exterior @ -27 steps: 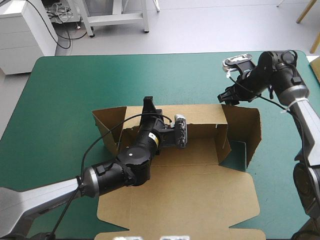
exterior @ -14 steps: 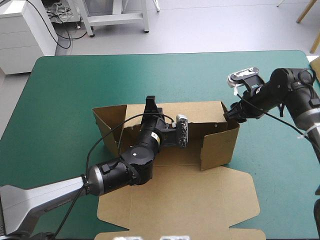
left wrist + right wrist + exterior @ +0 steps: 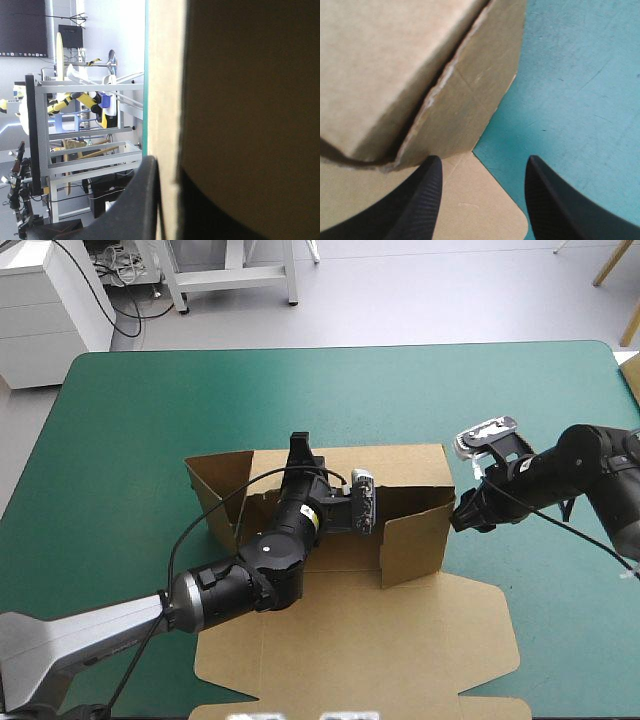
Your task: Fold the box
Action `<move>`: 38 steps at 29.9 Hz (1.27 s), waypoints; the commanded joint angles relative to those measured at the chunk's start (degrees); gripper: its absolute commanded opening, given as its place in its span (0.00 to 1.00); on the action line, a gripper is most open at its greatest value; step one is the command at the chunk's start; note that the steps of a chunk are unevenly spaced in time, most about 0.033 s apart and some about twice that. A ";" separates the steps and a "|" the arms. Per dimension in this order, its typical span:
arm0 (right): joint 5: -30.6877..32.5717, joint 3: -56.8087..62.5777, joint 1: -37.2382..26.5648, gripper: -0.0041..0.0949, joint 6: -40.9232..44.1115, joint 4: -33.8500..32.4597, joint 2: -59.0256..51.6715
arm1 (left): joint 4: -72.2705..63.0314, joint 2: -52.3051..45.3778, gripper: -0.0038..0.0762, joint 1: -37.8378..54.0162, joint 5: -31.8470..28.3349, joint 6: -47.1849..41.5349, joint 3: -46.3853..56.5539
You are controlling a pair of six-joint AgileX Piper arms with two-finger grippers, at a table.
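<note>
Glossy black left arm (image 3: 250, 575), silver-grey rear link, yellow label (image 3: 317, 523) at wrist, black right arm (image 3: 585, 465), fin-shaped black fingers (image 3: 420, 200)

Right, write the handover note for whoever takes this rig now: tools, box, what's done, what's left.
Left tool: shut on the box, clamping the top edge of its far wall.
Right tool: open, holding nothing, just outside the right wall; contact unclear.
Box: mid-table on the teal-green cover, front panel flat toward the near edge.
Done: far and right walls raised.
Left: left wall leans outward, untucked; right wall probably needs tucking too.
</note>
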 commanded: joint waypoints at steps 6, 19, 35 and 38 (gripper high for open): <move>-3.57 3.57 3.07 0.51 -5.20 8.55 -4.95 | -2.80 -2.30 0.04 -0.55 -3.18 -0.07 -0.98; -15.44 6.19 9.26 0.51 5.68 1.10 -5.63 | -7.87 -2.30 0.04 -0.55 -3.18 2.05 -0.98; -34.94 14.34 15.82 0.48 24.13 -9.68 -6.24 | -10.28 -2.30 0.04 -0.55 -3.97 4.70 -0.98; -36.63 14.58 15.82 0.48 23.69 -9.68 -7.44 | -10.41 -2.30 0.04 -0.55 -4.34 4.89 -0.98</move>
